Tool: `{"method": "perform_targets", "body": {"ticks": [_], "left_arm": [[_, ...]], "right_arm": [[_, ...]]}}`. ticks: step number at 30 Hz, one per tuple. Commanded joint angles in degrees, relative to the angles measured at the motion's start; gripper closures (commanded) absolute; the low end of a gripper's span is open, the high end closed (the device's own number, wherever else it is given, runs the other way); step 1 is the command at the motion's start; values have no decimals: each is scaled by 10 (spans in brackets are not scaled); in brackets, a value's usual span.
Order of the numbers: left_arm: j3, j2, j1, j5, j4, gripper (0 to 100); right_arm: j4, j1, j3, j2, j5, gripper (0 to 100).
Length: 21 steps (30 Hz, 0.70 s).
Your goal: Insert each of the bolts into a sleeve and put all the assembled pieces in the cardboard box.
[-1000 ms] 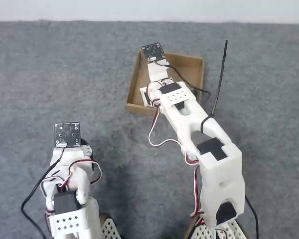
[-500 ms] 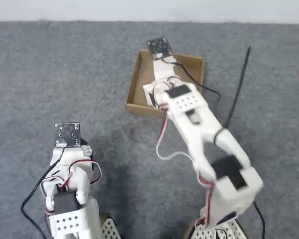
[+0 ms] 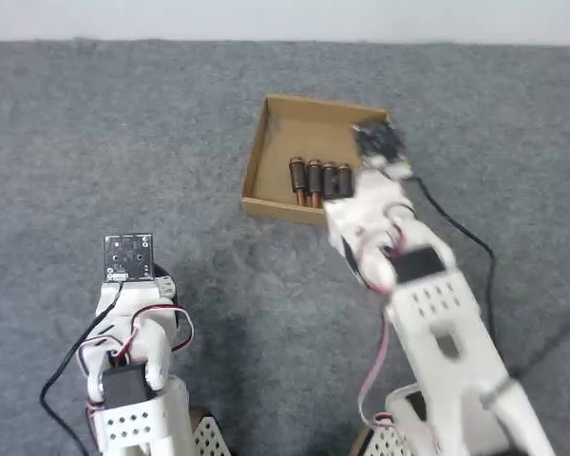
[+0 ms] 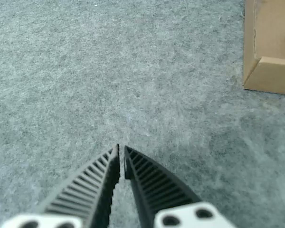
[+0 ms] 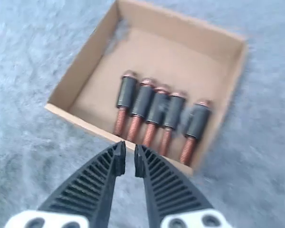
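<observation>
Now ribbed left claw point(image 4: 122, 148) and right claw point(image 5: 129, 145) are pressed together; coppery sleeved bolts point(image 5: 156, 111) line cardboard box point(image 5: 180, 23)

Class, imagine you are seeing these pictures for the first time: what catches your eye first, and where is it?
Five sleeved bolts lie side by side in a row inside the box, copper threads poking out of dark sleeves. The right gripper hangs just outside the box's near wall, shut and empty. The left gripper, also shut, sits apart over grey carpet.
</observation>
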Motion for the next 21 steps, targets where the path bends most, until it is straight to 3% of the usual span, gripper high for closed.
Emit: {"method": "perform_targets", "body": {"ticks": [1, 7, 12, 21], "left_arm": [[-5, -7, 2, -2, -3, 988], [-5, -7, 2, -2, 1, 988], [-5, -7, 3, -1, 3, 988], [-6, -9, 33, -4, 25, 988]], "right_arm": [[-1, 14, 83, -153, -4, 992], [2, 14, 256, -393, 0, 992], [43, 14, 373, -609, 61, 992], [188, 58, 353, -579, 64, 992]]}}
